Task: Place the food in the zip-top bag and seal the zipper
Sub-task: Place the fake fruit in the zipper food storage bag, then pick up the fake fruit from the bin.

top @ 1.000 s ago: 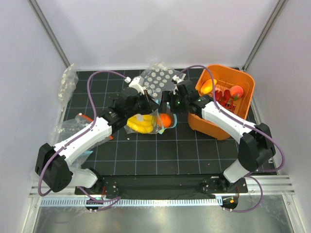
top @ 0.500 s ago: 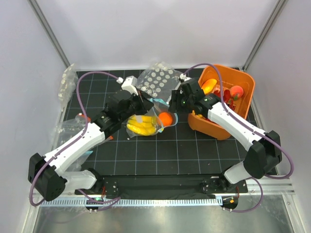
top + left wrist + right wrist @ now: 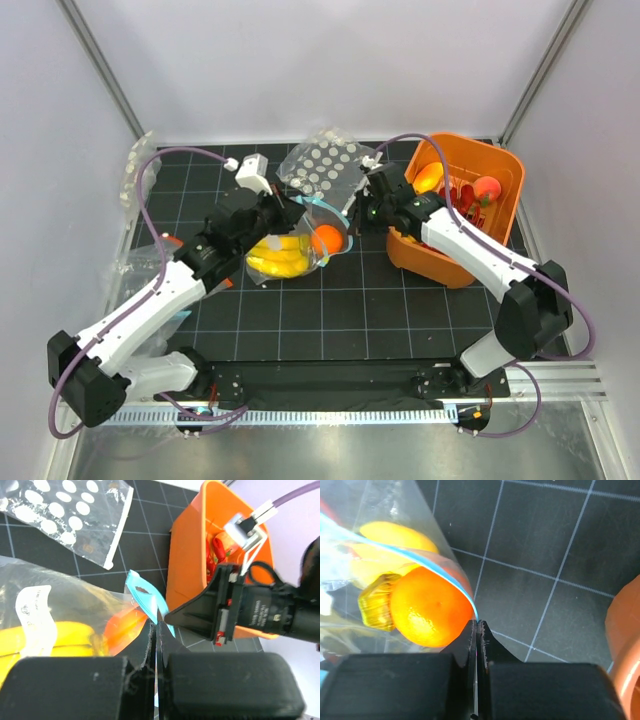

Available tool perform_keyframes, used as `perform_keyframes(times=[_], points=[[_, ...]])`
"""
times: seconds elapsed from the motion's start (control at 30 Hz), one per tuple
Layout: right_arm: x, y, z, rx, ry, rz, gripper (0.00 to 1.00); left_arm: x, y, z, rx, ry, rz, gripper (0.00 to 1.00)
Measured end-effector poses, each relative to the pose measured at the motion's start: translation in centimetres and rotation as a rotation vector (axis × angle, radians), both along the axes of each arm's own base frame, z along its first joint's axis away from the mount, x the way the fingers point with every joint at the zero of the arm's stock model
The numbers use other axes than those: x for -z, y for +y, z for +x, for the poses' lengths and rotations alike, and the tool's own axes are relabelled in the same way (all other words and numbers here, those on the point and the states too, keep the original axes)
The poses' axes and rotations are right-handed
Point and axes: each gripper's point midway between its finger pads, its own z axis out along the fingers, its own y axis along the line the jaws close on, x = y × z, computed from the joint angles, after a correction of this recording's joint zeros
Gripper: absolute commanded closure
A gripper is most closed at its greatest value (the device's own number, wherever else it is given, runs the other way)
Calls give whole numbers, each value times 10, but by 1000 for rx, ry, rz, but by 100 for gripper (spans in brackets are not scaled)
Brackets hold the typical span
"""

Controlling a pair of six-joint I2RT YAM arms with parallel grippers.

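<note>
Sealing goes best if left gripper [image 3: 154, 626] and right gripper [image 3: 476, 625], both pinched tight on the zipper [image 3: 150, 605], press evenly along the mouth of the zip-top bag [image 3: 65, 580].

White shells [image 3: 140, 310], blk joints [image 3: 528, 300], purple cables [image 3: 299, 496]; left claw [image 3: 154, 627], right claw [image 3: 477, 625] blk

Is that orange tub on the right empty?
No, the orange tub holds a yellow-orange mango piece and several red toy items.

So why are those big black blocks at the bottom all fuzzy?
Left wrist view: the fingers sit too close to the lens, so they blur. Right wrist view: same with its fingers; the orange is sharp. Top view: all sharp.
</note>
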Motion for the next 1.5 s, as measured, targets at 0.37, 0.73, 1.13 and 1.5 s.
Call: perform_keyframes(times=[0.37,0.73,1.13,1.5], points=[[-72,3,25,-11,-207,11,99,40,-1,15,-24,241,263,100],[-79,-24,35,95,-279,-83,99,40,48,10,-157,329,514,100],[-118,-18,17,30,-408,56,99,-8,75,10,-275,167,452,100],[-73,-25,40,55,-245,86,41,-8,69,19,-264,123,453,100]])
